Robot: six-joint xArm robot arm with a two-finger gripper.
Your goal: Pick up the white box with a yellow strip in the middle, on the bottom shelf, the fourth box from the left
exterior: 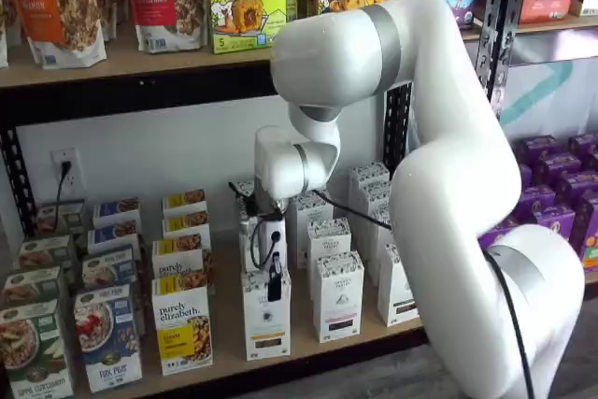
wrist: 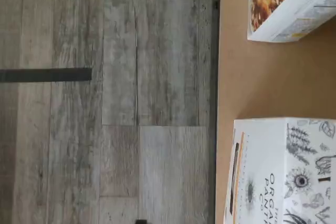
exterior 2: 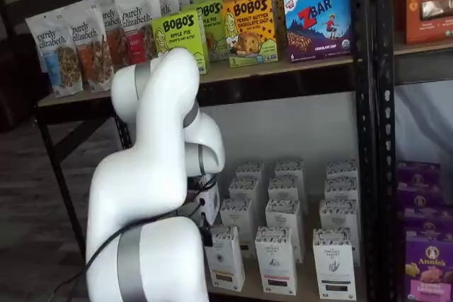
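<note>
A shop-like setup: metal shelving stocked with packaged snack boxes.

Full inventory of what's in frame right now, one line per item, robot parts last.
white box: one, white with a thin yellow band, front of the bottom shelf, right under the gripper.
other white cartons: several, white with speckled tops, in rows beside and behind it.
purely elizabeth boxes: several, white with a yellow square, on its left.
purple boxes: a stack, next bay.
bottom shelf: one, tan board with a black rail.
upper shelf: one, tan, with granola bags, Bobo's and Zbar boxes.
floor: grey planks.
arm: one, white.
gripper: black fingers side-on, gap not visible.
</note>
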